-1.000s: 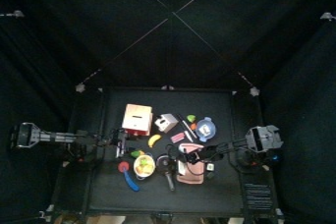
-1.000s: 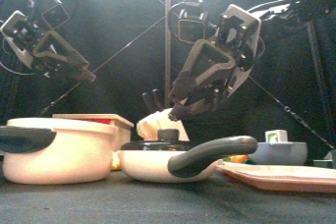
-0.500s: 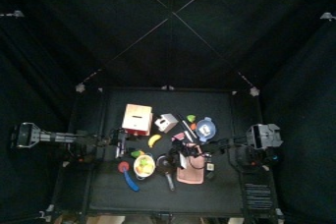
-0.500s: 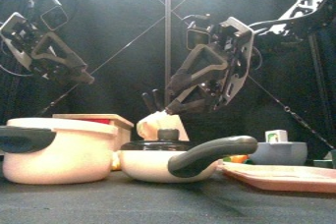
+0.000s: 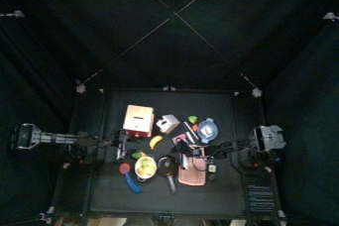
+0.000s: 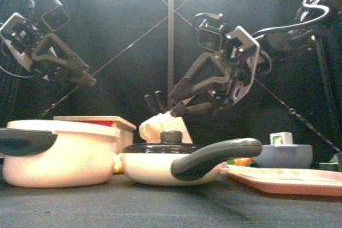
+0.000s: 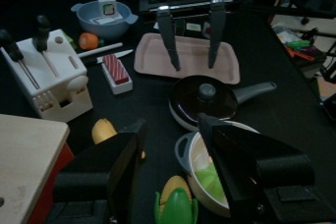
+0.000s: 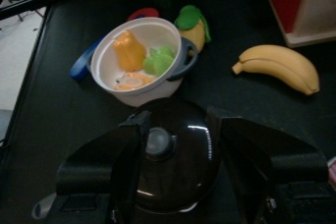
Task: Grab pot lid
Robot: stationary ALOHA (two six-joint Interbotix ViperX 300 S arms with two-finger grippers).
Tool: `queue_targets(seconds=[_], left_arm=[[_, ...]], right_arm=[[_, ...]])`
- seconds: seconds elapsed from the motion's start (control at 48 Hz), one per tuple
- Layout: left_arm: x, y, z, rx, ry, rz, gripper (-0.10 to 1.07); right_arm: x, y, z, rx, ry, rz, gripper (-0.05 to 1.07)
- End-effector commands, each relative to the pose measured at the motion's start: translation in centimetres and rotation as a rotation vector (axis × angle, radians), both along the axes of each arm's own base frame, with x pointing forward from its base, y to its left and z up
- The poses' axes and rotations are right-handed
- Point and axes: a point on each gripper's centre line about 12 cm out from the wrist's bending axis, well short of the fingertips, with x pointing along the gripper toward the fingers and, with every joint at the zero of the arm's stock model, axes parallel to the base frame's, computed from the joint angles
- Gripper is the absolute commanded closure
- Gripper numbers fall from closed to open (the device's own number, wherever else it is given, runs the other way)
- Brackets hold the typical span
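The pot lid (image 8: 160, 154) is dark glass with a round knob and sits on a white pan. It also shows in the left wrist view (image 7: 206, 95) and low in the front view (image 6: 160, 149). My right gripper (image 8: 178, 184) is open and hangs above the lid, one jaw on each side and clear of it. It also shows in the front view (image 6: 174, 100) and the left wrist view (image 7: 188, 36). My left gripper (image 7: 184, 159) is open and empty. It hangs over the table's left part (image 6: 74, 72), above a white pot.
A white pot (image 8: 138, 56) holding toy food stands beside the pan, with a banana (image 8: 278, 69) near it. A pink tray (image 7: 184, 56), a white knife block (image 7: 46, 71) and a blue bowl (image 7: 105, 14) crowd the table. The pan's grey handle (image 6: 207, 157) points toward the front.
My right arm's wrist has lowered and turned a little above the pan. The left arm has not moved.
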Motion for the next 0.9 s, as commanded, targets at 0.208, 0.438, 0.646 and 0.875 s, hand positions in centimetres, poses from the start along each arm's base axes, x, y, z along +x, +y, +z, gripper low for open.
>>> queue_targets(seconds=[0.208, 0.438, 0.646, 0.875], left_arm=[[0.3, 0.1, 0.4, -0.001, -0.014, 0.001, 0.13], [0.2, 0.0, 0.2, -0.002, -0.011, 0.0, 0.13], [0.2, 0.0, 0.2, -0.002, -0.011, 0.0, 0.13], [0.2, 0.0, 0.1, -0.002, -0.008, 0.001, 0.13]], right_arm=[[1.6, 0.9, 0.0, -0.007, 0.006, 0.025, 0.17], [1.9, 0.9, -0.8, -0.01, 0.039, 0.025, 0.17], [2.2, 0.9, -1.5, -0.01, 0.059, 0.023, 0.18], [2.3, 1.0, -1.8, -0.012, 0.065, 0.025, 0.18]])
